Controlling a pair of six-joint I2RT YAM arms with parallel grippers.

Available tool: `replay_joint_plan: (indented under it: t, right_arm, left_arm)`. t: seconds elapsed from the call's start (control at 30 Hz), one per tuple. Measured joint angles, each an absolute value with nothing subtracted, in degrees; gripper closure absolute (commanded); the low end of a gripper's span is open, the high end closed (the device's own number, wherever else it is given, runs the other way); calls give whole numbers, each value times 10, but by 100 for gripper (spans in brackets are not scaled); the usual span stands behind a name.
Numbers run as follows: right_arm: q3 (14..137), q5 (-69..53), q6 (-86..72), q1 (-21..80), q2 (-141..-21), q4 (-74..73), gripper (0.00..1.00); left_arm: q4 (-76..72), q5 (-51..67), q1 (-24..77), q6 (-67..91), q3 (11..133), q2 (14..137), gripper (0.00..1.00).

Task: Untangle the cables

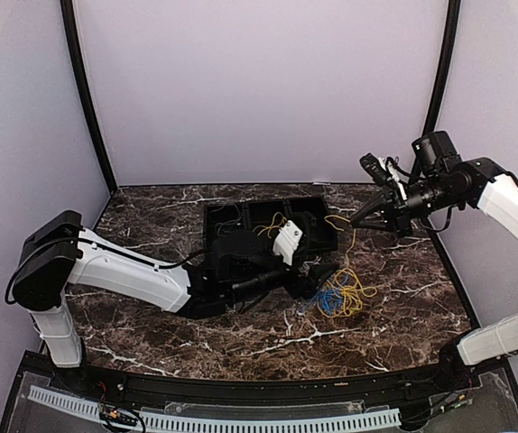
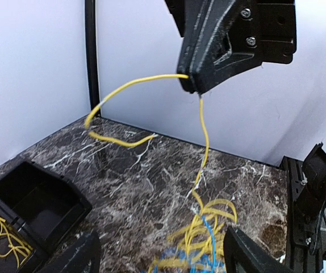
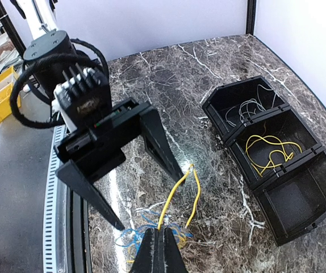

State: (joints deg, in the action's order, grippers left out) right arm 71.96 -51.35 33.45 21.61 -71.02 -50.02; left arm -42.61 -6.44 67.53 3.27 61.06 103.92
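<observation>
I'm working a lab test booth: white panels enclose a marble table, slotted duct along the frame's bottom.

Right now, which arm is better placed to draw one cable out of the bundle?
Right. The right pincer is shut on one yellow cable, lifted above the bundle, so it can likely pull it free. The left pincer is open, holding nothing, low over the bundle.
</observation>
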Motion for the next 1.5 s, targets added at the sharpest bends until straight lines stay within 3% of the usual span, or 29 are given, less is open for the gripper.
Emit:
replay_joint_plan:
  t: [0.17, 0.5, 0.87, 1.07, 1.3, 1.43, 1.5]
  right_arm:
    - [745, -534, 336, 223, -711, -509, 100]
    - [801, -572, 325, 227, -718, -513, 100]
    - [990, -623, 287, 224, -756, -505, 100]
    - [1106, -651, 260, 195, -797, -492, 100]
    - [1145, -686, 217, 175, -807, -458, 100]
    - [1112, -689, 196, 175, -797, -421, 100]
    - [1047, -683, 181, 175, -773, -383, 100]
  left_arm:
    - [-500, -66, 690, 18, 652, 1100, 29]
    - [-562, -34, 690, 13, 679, 1186, 72]
    - [-556, 2, 690, 32, 651, 1225, 99]
    - [-552, 2, 690, 51, 582, 1217, 100]
    - [-511, -10, 690, 69, 514, 1173, 100]
    - [-495, -22, 692, 84, 459, 1110, 87]
    - [-489, -31, 697, 90, 431, 1072, 75]
